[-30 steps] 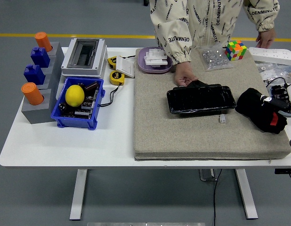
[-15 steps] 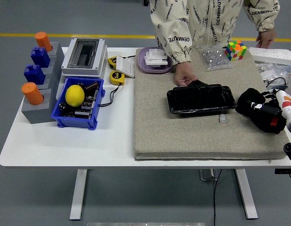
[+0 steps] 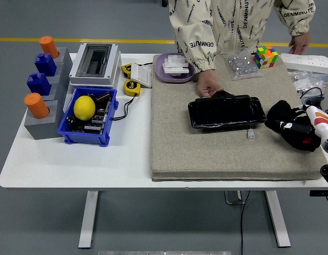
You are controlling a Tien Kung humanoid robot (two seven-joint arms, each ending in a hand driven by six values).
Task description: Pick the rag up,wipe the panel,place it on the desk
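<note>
Rag (image 3: 285, 123) (black) near mat's (image 3: 206, 149) right edge.

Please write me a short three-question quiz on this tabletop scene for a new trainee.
1. True or false: the right hand is on the black rag.
2. What steadies the black panel at its far edge: A) the person's hand, B) the robot's left hand, C) the Rubik's cube?
3. What yellow object lies in the blue bin?

Key: 1 true; 2 A; 3 a lemon.
</note>
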